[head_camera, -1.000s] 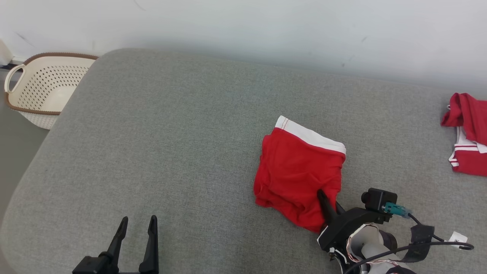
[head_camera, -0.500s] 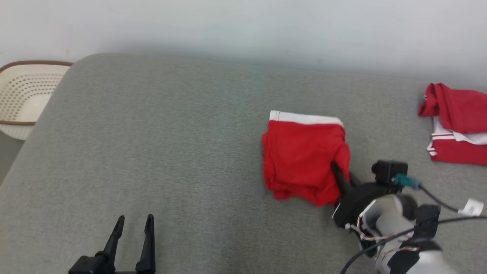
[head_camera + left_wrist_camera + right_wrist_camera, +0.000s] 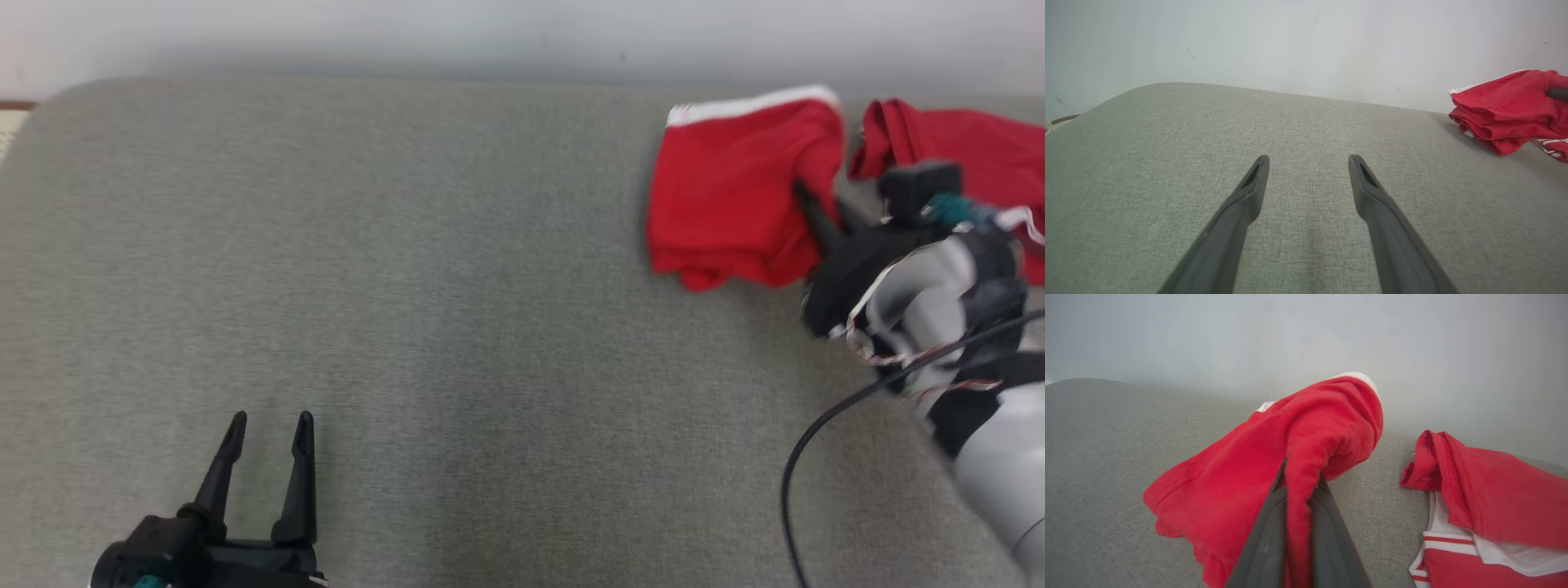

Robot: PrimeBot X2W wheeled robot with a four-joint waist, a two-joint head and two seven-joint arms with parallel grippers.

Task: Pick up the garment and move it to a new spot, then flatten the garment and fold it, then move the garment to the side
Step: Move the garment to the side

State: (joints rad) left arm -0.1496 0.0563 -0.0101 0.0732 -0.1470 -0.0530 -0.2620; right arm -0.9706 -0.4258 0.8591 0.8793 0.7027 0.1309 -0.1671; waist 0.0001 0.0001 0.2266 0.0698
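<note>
The garment (image 3: 735,192) is a folded pair of red shorts with a white waistband, at the upper right of the head view on the grey cushion (image 3: 457,286). My right gripper (image 3: 804,196) is shut on the garment's right edge; the right wrist view shows red cloth (image 3: 1298,457) pinched between both fingers and lifted at that edge. The garment (image 3: 1506,110) also sits at the right edge of the left wrist view. My left gripper (image 3: 265,425) stands open at the lower left over bare cushion, its fingers (image 3: 1249,196) spread wide with nothing between them.
A pile of other red-and-white clothes (image 3: 971,147) lies just right of the garment, also seen as clothes (image 3: 1486,514) in the right wrist view. A pale wall (image 3: 490,33) runs behind the cushion. A black cable (image 3: 816,433) hangs from my right arm.
My right gripper closed on the garment's edge and has carried it to the right and farther back, up beside the other clothes. The head camera has turned right, so the basket has almost left view.
</note>
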